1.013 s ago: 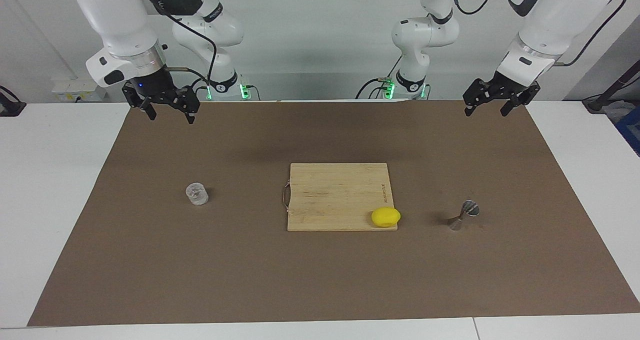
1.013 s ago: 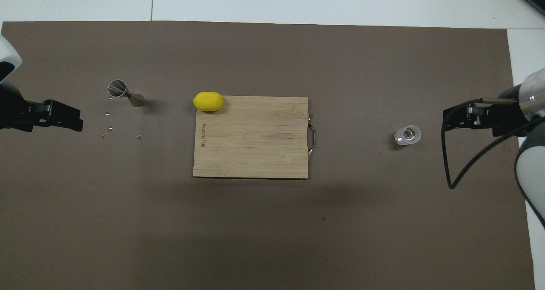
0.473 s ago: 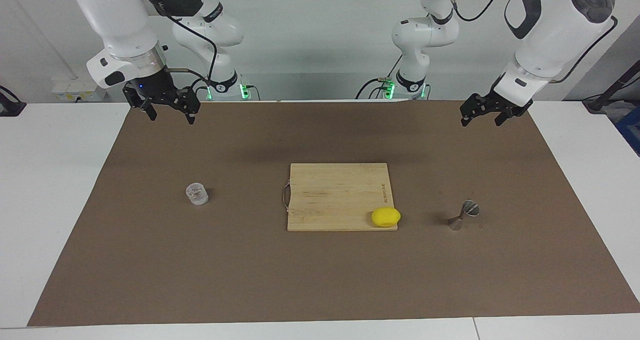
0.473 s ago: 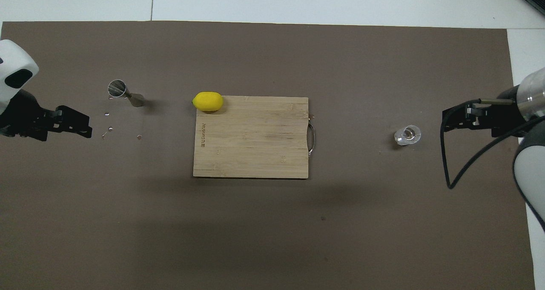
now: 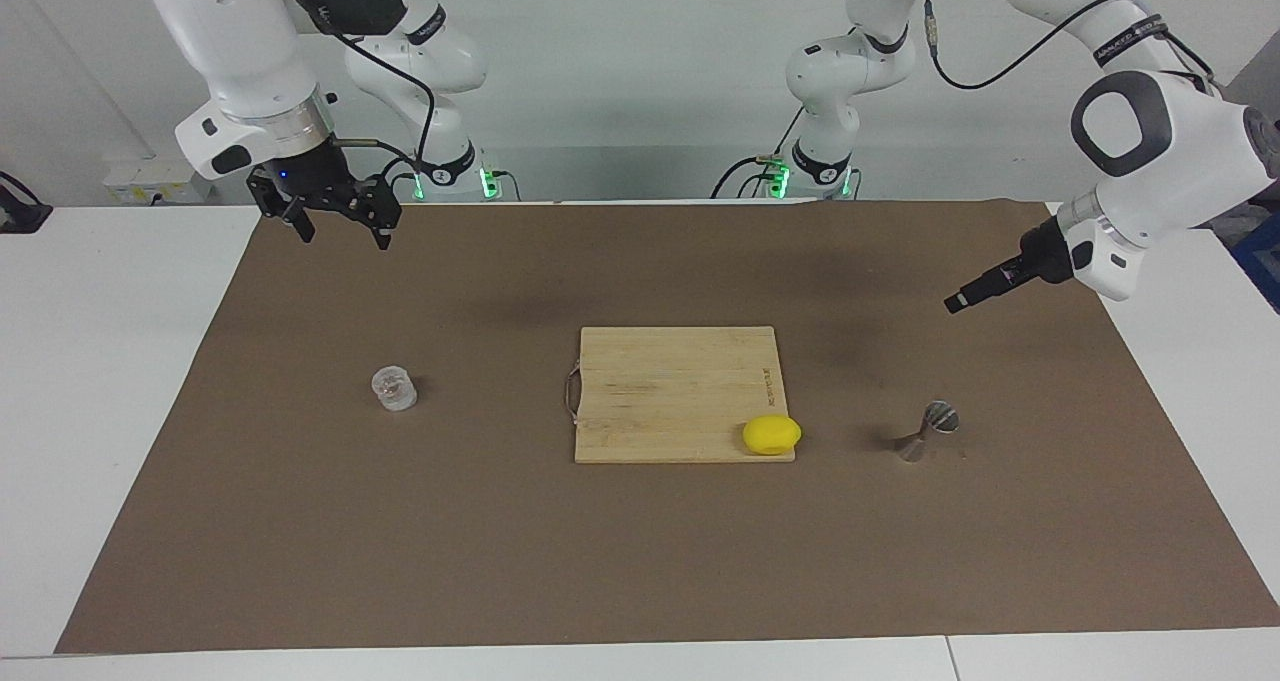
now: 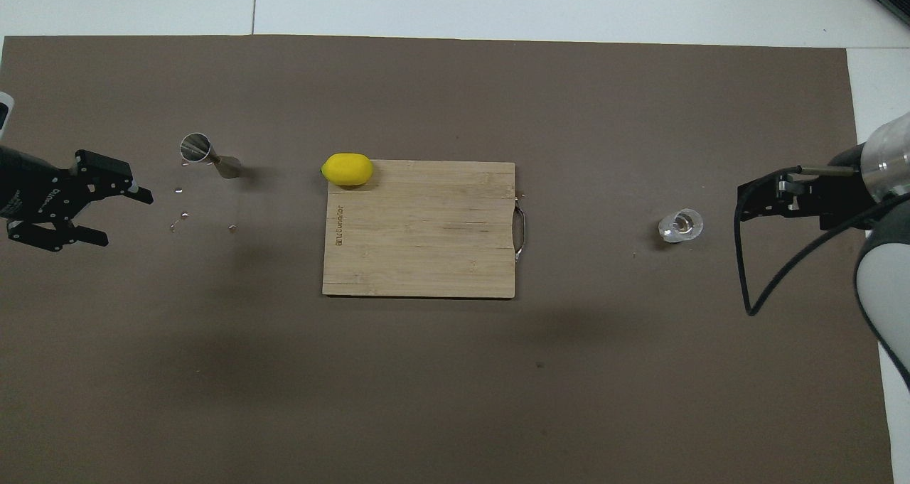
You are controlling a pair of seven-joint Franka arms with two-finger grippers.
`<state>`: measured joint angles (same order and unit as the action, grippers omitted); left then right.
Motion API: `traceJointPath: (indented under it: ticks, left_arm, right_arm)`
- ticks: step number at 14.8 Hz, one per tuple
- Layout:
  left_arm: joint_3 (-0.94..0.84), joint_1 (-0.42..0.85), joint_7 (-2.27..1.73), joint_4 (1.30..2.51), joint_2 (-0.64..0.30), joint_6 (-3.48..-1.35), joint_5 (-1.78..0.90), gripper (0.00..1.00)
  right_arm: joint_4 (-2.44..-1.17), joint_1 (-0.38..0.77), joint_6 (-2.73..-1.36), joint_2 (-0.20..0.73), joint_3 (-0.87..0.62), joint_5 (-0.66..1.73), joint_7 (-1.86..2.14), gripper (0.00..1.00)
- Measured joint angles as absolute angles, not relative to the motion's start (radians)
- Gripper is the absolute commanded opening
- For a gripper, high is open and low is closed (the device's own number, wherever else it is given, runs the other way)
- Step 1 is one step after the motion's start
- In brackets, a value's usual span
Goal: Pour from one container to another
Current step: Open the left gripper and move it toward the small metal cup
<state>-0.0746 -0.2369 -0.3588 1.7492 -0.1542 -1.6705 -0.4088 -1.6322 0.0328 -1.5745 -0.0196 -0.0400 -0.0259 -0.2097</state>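
The clear glass tumbler (image 5: 393, 388) stands on the brown mat toward the right arm's end; it also shows in the overhead view (image 6: 680, 227). The silvery hourglass jigger (image 5: 927, 431) stands on the mat toward the left arm's end, and shows from above (image 6: 210, 157) with its open cup up. My left gripper (image 6: 122, 217) is open and empty, in the air over the mat beside the jigger; in the facing view (image 5: 955, 303) it is seen edge-on. My right gripper (image 5: 342, 233) is open and empty, raised over the mat's edge by the robots; from above (image 6: 743, 200) it is beside the tumbler.
A wooden cutting board (image 5: 670, 391) lies in the mat's middle, with a yellow lemon (image 5: 771, 434) at its corner toward the jigger. A few small shiny specks (image 6: 181, 217) lie on the mat (image 5: 300, 521) near the jigger.
The left arm has swung down and turned its wrist, bringing its gripper lower and closer to the jigger. The right gripper has barely moved. Tumbler, jigger and lemon stay put.
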Motion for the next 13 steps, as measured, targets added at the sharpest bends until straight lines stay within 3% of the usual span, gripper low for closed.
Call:
traceJointPath:
  ticks: [7, 13]
  left_arm:
    - [-0.043, -0.297, -0.855, 1.908, -0.179, -1.831, -0.795, 1.00]
    - [-0.043, -0.307, -0.978, 1.986, -0.268, -1.988, -1.141, 1.00]
  right_arm:
    - [-1.632, 0.032, -1.575, -0.020, -0.040, -0.025, -0.210, 1.00]
    - [-1.632, 0.032, -1.575, -0.020, -0.040, -0.025, -0.210, 1.00]
